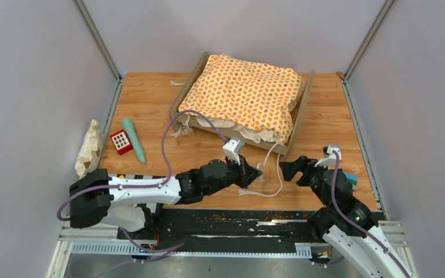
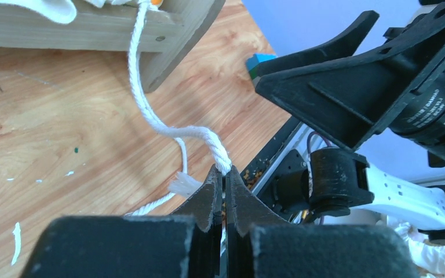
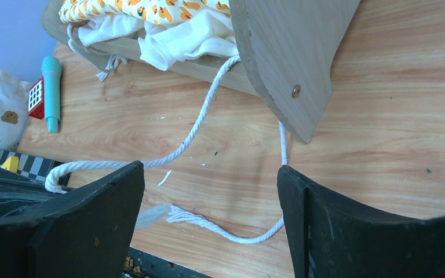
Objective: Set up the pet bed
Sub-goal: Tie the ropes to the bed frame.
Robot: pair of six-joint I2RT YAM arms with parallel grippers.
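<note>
Top external: bed (image 1: 304, 104) sits at the far middle of the table (image 1: 150, 92), with the orange cushion (image 1: 246, 92) filling it. Two white ties come out at the bed's near right corner.

Left gripper (image 1: 256, 178) is in front of the bed's near rail, apart from the frame. Its fingers are pressed together on the cord (image 2: 145, 98). Left wrist shows that cord running from the tips in a slack bend up to the bed's rail, beside the end board.

Right gripper (image 1: 294, 168) is just right of the left one, in front of the same corner. Its fingers are wide apart with nothing gripped. In right wrist, the end board's lower corner lies just beyond the gap. The loose cord (image 3: 249, 234) drops from behind that board and curls on the table under the gap, frayed end free.

Left of the bed: teal stick (image 1: 134, 140), red block (image 1: 121, 142), then pillow (image 1: 90, 147) at the table's edge.
</note>
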